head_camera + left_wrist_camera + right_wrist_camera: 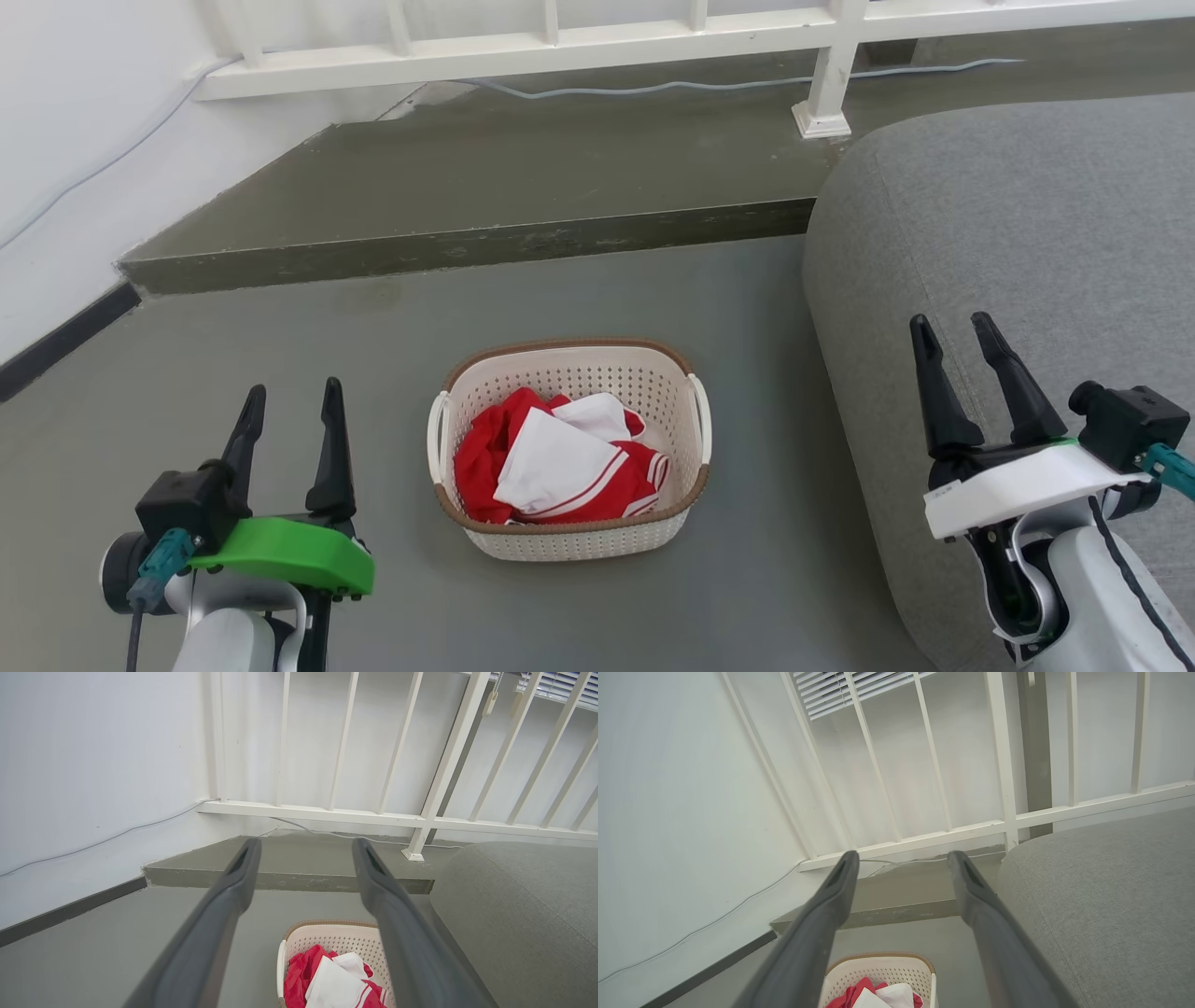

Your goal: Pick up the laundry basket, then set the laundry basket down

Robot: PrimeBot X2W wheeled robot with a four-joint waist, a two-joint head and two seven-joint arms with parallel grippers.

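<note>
Low in the frame, both sets of my fingers stand spread and hold nothing: left gripper (294,387) at lower left, right gripper (950,320) at lower right over the sofa (1027,205). Between them at lower centre the basket (579,543) sits on the floor, one handle facing each gripper. I judge my left is nearer.

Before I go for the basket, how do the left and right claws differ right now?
The left claw is green at its base; the right claw is white there. In the head view the left claw shows against the floor, the right claw against the grey couch. The right claw also sits higher in that view than the left claw. Both are open, empty and apart from the laundry basket, one on each side.
</note>
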